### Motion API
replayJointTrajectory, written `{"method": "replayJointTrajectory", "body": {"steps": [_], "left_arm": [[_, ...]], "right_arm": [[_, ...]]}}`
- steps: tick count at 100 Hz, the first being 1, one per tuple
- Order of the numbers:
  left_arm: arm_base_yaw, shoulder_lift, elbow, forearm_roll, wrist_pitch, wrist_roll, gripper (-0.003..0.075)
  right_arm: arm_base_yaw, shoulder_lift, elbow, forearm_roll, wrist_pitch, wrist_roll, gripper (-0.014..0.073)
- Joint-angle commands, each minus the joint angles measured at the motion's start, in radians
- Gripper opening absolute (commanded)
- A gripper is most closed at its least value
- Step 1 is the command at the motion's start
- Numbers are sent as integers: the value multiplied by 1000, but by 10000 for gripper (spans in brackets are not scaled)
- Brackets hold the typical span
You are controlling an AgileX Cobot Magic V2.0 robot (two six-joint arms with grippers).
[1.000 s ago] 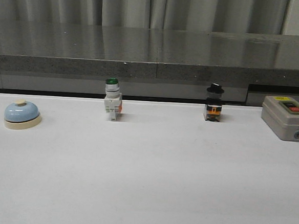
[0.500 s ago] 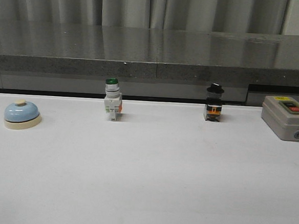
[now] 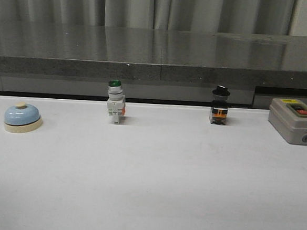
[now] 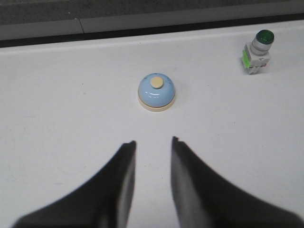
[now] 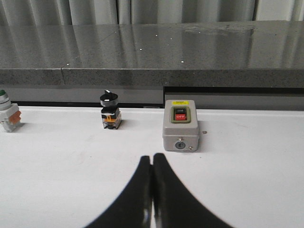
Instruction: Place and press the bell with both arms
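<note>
The light-blue bell [image 3: 22,118] with cream base and button stands at the far left of the white table. In the left wrist view the bell [image 4: 156,92] lies straight ahead of my left gripper [image 4: 153,141], which is open and empty, a short way off from it. My right gripper [image 5: 151,157] is shut and empty, above the table in front of the grey box [image 5: 180,124]. Neither arm shows in the front view.
A green-capped white push-button switch [image 3: 115,103] and a black-knobbed selector switch [image 3: 219,105] stand along the back of the table. The grey box with red and black buttons [image 3: 295,120] sits at the far right. A dark stone ledge [image 3: 157,62] runs behind the table.
</note>
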Motion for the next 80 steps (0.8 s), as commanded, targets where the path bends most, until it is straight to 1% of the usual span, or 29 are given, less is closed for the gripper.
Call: {"method": "replayJointTrajectory", "body": {"steps": [1,5,8,11,26,44,80], "left_arm": [[1,2,-36,-5,-56,-2,549],[1,11,-36,-5,-61,-2,648],[1,20,-36,-5,-65,-2,696],[1,31,-36,-5,-74,-2,718],[1,111,-49,-7,-125,-2,650],[1,261,-107,-12,-194,-2,648],[1,614,-309,-12,-210,-2,648]], "right_arm": [[-6,-20,-15,-8,-85,-8,-69],[-6,-20,-15,-8,-85,-8,-69],[-6,-20,-15,-8,-85,-8,-69],[-6,-20,-15,-8,-85,-8,-69],[-6,-20,-15,-8,-85,-8,-69],[-6,-20,-15,-8,-85,-8,-69],[-6,-20,-15,-8,-85,-8,-69]]}}
